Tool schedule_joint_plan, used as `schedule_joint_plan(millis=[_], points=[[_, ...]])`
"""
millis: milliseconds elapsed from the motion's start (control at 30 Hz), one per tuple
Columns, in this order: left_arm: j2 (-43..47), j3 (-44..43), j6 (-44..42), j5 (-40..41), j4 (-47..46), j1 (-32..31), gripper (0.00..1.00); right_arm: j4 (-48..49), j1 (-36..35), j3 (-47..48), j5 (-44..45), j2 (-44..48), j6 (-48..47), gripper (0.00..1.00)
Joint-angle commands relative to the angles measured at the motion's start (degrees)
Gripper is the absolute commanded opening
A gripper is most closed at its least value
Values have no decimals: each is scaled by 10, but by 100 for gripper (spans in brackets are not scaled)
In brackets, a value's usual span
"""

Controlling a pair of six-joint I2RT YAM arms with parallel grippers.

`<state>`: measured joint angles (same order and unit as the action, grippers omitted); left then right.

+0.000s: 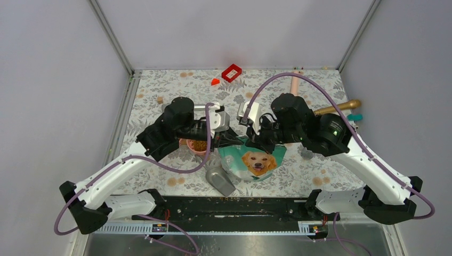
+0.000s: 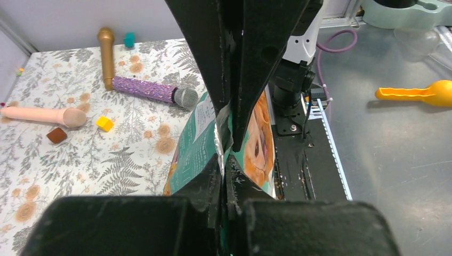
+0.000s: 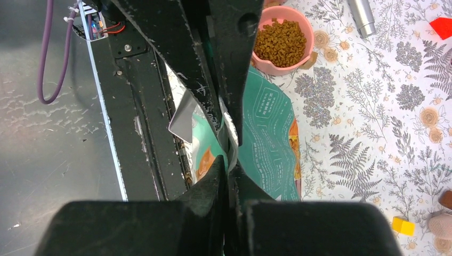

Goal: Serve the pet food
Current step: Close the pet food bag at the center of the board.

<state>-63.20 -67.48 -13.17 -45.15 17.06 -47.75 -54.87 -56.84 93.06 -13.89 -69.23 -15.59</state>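
A surface [image 1: 320,85] covered in a fern-and-flower cloth is filling the walled cell, and both arms are reaching over it from the near edge. Nearest, on the near side of the left tool [image 1: 226,140], a grey scoop [image 1: 219,178] is lying on the cloth with nothing touching it.

Between the two tools the pouch [image 1: 256,162] is standing upright, its dog face turned towards the arms. The left tool is clamping shut on the top edge and the right tool [image 1: 257,140] is clamping shut close beside it. Each wrist view is showing its jaws pressed together on the pouch's top edge. Holding the edge side by side is probably keeping the mouth pressed shut and the bag steady. Whether its bottom is resting on the cloth is hard to tell from above.

To the left of the left tool, partly under that arm's wrist, a pink bowl [image 3: 277,66] is sitting just beside the pouch, where a leftward tilt would pour into it. The pet food [image 3: 280,40] is already lying in that bowl as small, dry, brown pellets heaped close to the rim.

Farther out, beyond the right tool, a gold microphone [image 2: 105,53], a glittery purple microphone [image 2: 144,89] and a red block [image 1: 232,72] are lying apart from the work.
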Motion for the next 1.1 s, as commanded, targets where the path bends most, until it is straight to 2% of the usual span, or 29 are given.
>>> schedule_joint_plan(millis=[0, 200, 400, 433, 500, 633, 667, 700, 767, 833, 867, 900, 967, 1067], points=[[27, 11, -6, 43, -60, -9, 0, 34, -6, 25, -9, 19, 11, 2], [38, 13, -8, 66, -46, -10, 0, -29, -6, 36, 35, 18, -9, 33], [39, 7, -2, 70, -44, -9, 0, -47, -6, 25, 53, 23, -12, 36], [39, 6, 0, 72, -44, -10, 0, -51, -6, 24, 55, 22, -15, 32], [39, 8, 5, 75, -46, -10, 0, -40, -6, 20, 73, 24, -9, 2], [39, 6, 10, 79, -48, -9, 0, -53, -6, 39, 92, 18, -4, 0], [40, 7, 10, 78, -48, -9, 0, -62, -6, 44, 96, 17, -5, 2], [40, 6, 10, 77, -48, -10, 0, -73, -6, 50, 105, 16, -8, 14], [42, 6, 7, 76, -45, -10, 0, -84, -5, 55, 133, 19, -10, 30], [43, 8, 6, 79, -44, -10, 0, -88, -5, 49, 158, 26, -19, 41], [43, 9, 6, 82, -45, -10, 0, -90, -5, 45, 162, 30, -22, 41], [43, 8, 7, 83, -44, -10, 0, -93, -5, 43, 161, 34, -24, 35], [42, 6, 5, 81, -41, -10, 0, -95, -5, 41, 165, 41, -24, 3], [43, 5, 5, 81, -37, -10, 0, -101, -5, 42, 156, 46, -26, 0]])
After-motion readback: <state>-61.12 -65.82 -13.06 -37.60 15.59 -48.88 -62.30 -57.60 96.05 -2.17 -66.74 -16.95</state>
